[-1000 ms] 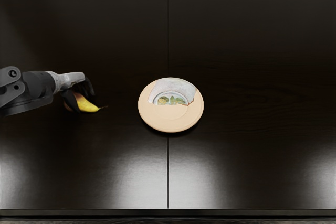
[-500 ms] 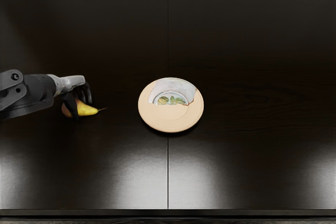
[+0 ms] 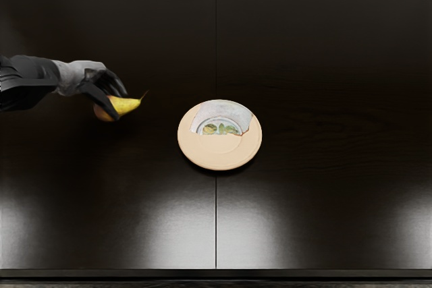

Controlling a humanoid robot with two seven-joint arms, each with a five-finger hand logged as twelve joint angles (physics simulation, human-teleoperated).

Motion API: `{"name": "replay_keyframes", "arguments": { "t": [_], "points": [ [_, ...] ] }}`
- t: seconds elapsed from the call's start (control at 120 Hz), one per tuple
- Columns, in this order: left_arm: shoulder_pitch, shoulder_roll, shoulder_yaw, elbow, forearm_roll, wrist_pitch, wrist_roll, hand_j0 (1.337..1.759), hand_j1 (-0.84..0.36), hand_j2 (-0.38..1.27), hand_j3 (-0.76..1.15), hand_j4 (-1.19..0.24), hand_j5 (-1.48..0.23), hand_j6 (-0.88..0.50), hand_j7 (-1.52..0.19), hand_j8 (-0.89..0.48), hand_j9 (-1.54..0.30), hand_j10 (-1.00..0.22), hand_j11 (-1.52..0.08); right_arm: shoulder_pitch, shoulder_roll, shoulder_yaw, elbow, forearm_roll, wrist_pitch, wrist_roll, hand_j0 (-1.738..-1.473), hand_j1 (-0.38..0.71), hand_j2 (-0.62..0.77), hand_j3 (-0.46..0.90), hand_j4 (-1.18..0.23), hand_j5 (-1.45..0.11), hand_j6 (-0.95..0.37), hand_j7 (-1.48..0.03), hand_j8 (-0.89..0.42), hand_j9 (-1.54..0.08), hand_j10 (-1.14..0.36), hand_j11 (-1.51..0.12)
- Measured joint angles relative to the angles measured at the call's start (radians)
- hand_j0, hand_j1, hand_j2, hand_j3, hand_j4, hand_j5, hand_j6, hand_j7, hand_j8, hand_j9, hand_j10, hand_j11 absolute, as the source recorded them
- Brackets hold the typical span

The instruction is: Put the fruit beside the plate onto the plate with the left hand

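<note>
A yellow pear (image 3: 124, 105) with a reddish base is held in my left hand (image 3: 106, 94), whose dark fingers are curled shut around it. The pear's stem end points right, toward the plate. Hand and pear are raised off the dark table, to the left of the tan plate (image 3: 219, 150). The plate has a white patterned piece with green marks on its far half. The left arm enters from the left edge. No right arm shows.
The dark glossy table (image 3: 317, 187) fills the view, with a seam running down its middle under the plate. A grey wall strip runs along the far edge.
My left hand closed on the pear and lifted it from the table, moving up and slightly right toward the plate. The plate has not moved.
</note>
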Motion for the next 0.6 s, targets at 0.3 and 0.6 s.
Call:
{"name": "replay_keyframes", "arguments": {
  "t": [0.3, 0.6],
  "points": [
    [-0.063, -0.122, -0.021, 0.021, -0.140, -0.003, 0.000, 1.655, -0.32, 0.51, 0.00, -0.71, -0.98, -0.63, -0.98, -0.50, -0.95, -0.54, -0.95, 0.000, 0.000, 0.000, 0.000, 0.000, 0.000, 0.000, -1.658, -0.35, 0.00, 0.00, 0.00, 0.00, 0.00, 0.00, 0.00, 0.00, 0.00, 0.00],
    [-0.066, -0.263, -0.011, 0.024, -0.150, -0.003, 0.000, 1.657, -0.36, 0.60, 0.00, -0.72, -0.97, -0.64, -0.97, -0.50, -0.95, -0.52, -0.95, 0.000, 0.000, 0.000, 0.000, 0.000, 0.000, 0.000, -1.658, -0.35, 0.00, 0.00, 0.00, 0.00, 0.00, 0.00, 0.00, 0.00, 0.00, 0.00]
  ]
}}
